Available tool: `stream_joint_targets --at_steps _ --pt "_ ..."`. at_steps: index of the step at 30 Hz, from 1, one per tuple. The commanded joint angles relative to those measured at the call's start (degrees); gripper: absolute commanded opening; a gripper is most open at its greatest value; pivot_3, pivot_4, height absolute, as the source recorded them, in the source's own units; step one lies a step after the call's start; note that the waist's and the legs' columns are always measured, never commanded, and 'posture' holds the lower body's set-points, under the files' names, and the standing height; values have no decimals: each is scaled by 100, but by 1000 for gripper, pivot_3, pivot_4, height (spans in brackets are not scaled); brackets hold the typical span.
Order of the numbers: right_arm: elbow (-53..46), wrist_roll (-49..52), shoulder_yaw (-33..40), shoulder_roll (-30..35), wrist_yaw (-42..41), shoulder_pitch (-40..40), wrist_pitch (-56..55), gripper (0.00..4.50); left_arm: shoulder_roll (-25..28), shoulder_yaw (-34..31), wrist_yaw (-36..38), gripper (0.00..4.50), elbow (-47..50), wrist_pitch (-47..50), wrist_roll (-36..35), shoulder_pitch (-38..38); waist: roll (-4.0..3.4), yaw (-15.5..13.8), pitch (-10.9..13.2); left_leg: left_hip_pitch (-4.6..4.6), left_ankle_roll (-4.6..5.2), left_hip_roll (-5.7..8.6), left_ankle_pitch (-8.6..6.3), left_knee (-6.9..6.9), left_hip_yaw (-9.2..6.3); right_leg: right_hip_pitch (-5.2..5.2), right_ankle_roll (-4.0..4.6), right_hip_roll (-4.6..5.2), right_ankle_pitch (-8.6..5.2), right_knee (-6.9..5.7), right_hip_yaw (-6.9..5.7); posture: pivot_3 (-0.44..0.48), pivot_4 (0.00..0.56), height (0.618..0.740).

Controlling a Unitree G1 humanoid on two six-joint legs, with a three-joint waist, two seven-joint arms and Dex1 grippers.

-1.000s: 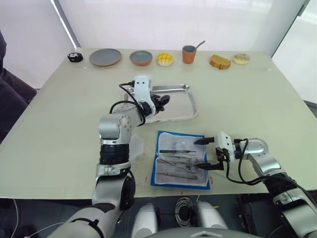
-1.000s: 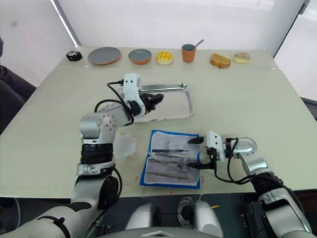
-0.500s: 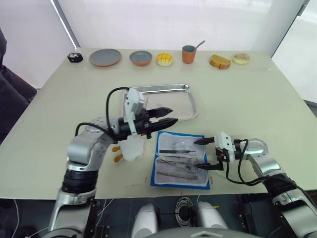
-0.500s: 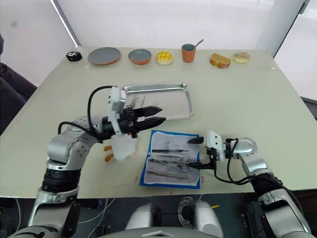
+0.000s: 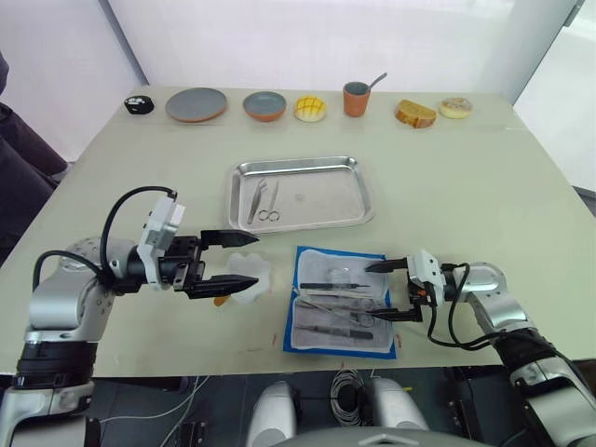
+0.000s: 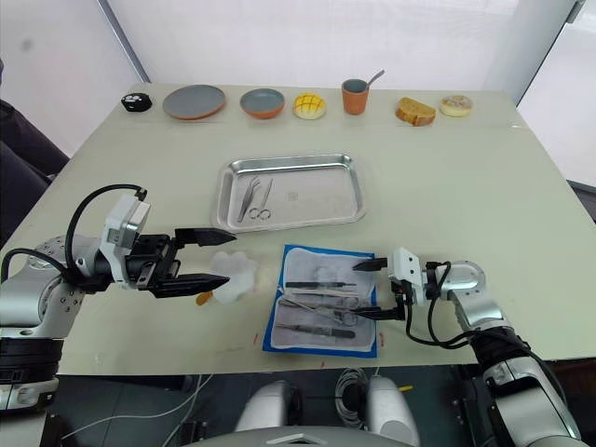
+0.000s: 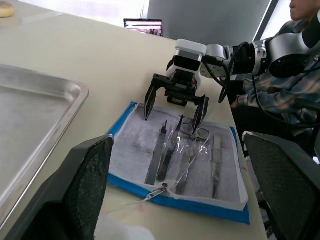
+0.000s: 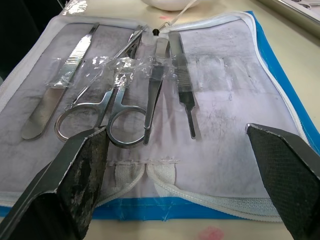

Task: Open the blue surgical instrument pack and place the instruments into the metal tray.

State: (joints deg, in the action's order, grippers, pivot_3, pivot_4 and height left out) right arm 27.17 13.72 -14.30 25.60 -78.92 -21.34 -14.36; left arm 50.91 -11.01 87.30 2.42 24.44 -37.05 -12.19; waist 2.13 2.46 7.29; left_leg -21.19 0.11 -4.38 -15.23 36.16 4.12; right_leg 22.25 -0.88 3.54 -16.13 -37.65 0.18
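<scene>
The blue pack (image 5: 340, 301) lies unfolded on the table (image 5: 484, 177), near its front edge, inner face up. Several instruments (image 8: 120, 107) rest on that face under clear film: scissors, tweezers and slim handles, side by side.

The metal tray (image 5: 300, 193) sits just behind the pack, apart from it. A pair of tweezers (image 5: 256, 201) and small scissors (image 5: 271, 203) lie in its left half.

The right gripper (image 5: 389, 290) is at the pack's right edge, fingers spread wide, holding nothing.

The left gripper (image 5: 235, 259) hovers left of the pack, fingers also spread and empty, directly over a white fluffy toy (image 5: 251, 279).

A plate, a bowl, a cup and food items line the far edge.
</scene>
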Motion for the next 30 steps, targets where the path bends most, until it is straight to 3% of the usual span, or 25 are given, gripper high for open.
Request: stream_joint_targets --at_steps 1,5,10,14,18,21,24,30 --pt "781 -303 -153 46 -141 231 38 4500 366 -209 308 4489 -28 -187 37 -29 0 -17 0 -3 0 0 0 -1 0 1 0 28 0 0 -39 0 150 740" --pt "945 -333 -114 20 -187 153 -50 4500 554 -80 436 4489 -214 -502 230 -96 0 -24 0 -8 0 1 0 -1 1 1 1 103 1 5 -140 0 150 740" --pt "1022 -359 -93 -15 -170 91 -95 4500 205 457 -334 4489 277 -857 827 -219 1 -41 1 -12 2 1 1 3 10 -2 14 204 11 9 -286 0 150 740" --pt "962 -357 -78 -14 -148 124 -89 4500 57 1067 -1049 4489 694 -321 1318 -573 9 -51 5 -18 22 1 13 9 12 -4 12 239 15 10 -347 0 150 740" --pt "922 -364 -64 -8 -128 139 -77 4500 -203 1601 -1139 4489 588 -321 1573 -933 9 -60 5 -22 30 0 18 13 10 -5 -3 240 22 10 -371 0 150 740" --pt "887 -369 -56 -5 -109 140 -64 4500 -439 1985 -1128 3731 343 -510 1829 -1136 9 -69 5 -35 32 -2 19 25 10 -6 -24 223 33 15 -385 0 150 740" --pt "906 -380 -32 -10 -79 117 -61 4500 -701 2311 -1166 2399 62 -850 2164 -1323 7 -96 8 -49 33 6 19 48 6 -7 -40 164 42 20 -406 0 150 740" --pt "963 -412 -12 -13 -42 65 -73 4500 -1215 2870 -1232 2399 -377 -1253 2705 -1737 12 -150 14 -53 32 -4 19 67 9 -8 -63 129 55 18 -400 0 150 740"
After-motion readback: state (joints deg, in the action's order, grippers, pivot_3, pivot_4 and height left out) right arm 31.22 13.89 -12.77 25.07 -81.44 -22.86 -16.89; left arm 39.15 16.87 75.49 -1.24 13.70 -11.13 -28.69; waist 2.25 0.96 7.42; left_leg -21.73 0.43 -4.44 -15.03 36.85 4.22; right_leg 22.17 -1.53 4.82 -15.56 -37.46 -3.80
